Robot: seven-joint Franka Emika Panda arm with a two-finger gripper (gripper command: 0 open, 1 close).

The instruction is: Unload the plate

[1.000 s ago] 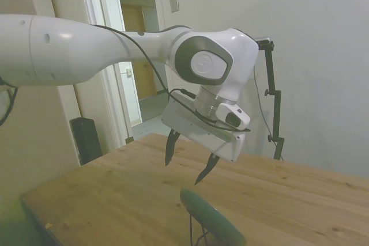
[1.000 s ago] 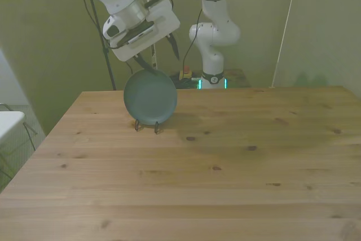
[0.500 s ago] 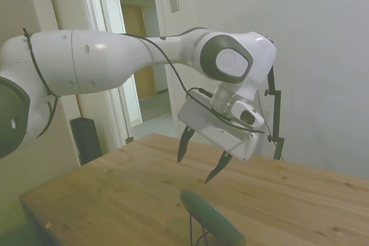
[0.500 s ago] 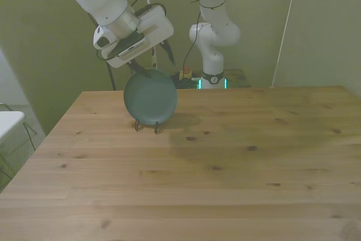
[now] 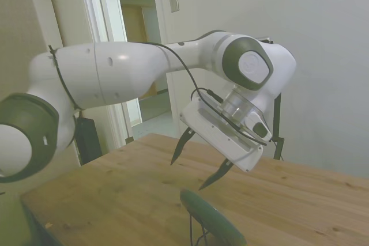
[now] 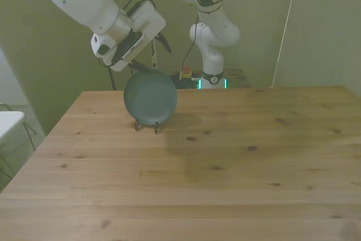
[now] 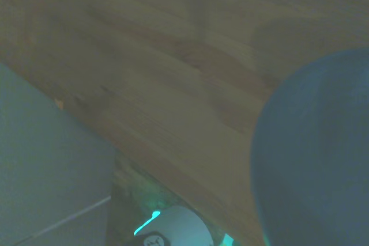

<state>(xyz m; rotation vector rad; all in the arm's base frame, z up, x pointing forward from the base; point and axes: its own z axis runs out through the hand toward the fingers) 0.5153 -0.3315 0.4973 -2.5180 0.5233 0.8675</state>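
Note:
The dark green plate (image 6: pixel 150 97) stands upright on its edge in a thin black wire rack (image 6: pixel 146 126) near the table's far side, toward the front view's left. From the side it shows edge-on as the plate (image 5: pixel 212 219). My gripper (image 6: pixel 150 55) hangs open just above and behind the plate's top rim, tilted, with nothing between its fingers. In the side view the gripper (image 5: pixel 199 161) has its dark fingertips (image 5: pixel 180 148) spread wide above the plate. The wrist view shows the plate (image 7: pixel 314 159) blurred and close.
The wooden table (image 6: pixel 225 162) stretches wide toward the front view's right and the near edge. The robot's base (image 6: pixel 211 77) with green lights stands behind the far edge. A doorway (image 5: pixel 135 50) shows beyond the table in the side view.
The arm has swung so the gripper shifted slightly toward the front view's left and tilted more over the plate. Its fingers stayed open. The plate has not moved.

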